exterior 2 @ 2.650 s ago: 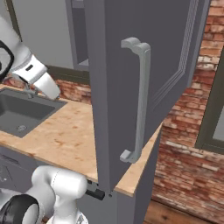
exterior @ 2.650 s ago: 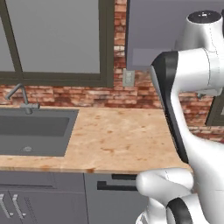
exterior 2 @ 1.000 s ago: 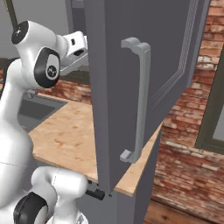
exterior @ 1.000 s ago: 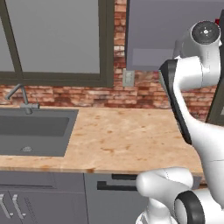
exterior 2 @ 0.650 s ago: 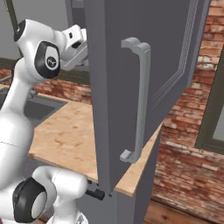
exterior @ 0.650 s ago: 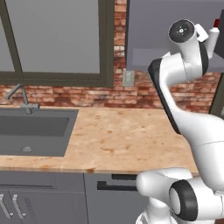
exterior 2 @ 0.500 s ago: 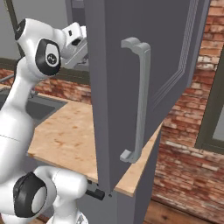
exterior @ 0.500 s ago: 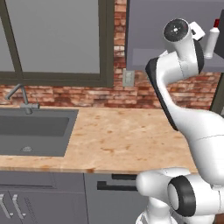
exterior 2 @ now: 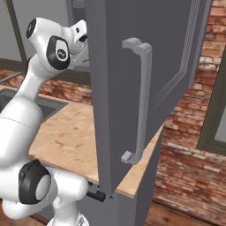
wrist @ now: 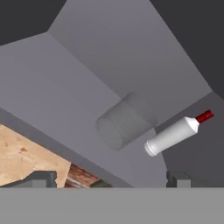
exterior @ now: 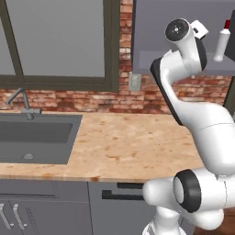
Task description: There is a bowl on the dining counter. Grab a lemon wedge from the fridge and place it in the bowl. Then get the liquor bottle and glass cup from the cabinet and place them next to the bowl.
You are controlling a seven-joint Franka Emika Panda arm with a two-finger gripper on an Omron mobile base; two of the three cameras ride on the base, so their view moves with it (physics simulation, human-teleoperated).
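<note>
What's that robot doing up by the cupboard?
The robot arm is reaching up into an open grey cabinet above the wooden worktop. Inside on the shelf stand a glass cup and a white liquor bottle with a red cap. Its jaws are open and hold nothing yet.

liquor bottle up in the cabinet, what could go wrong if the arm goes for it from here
The glass cup stands close beside the liquor bottle on the cabinet shelf, so a wide-open claw could clip the cup and tip it. The bottle is slim and tall, so an off-centre push might topple it before the grip closes. The open cabinet door hangs close to the arm, so a swing outward may strike it.
</note>
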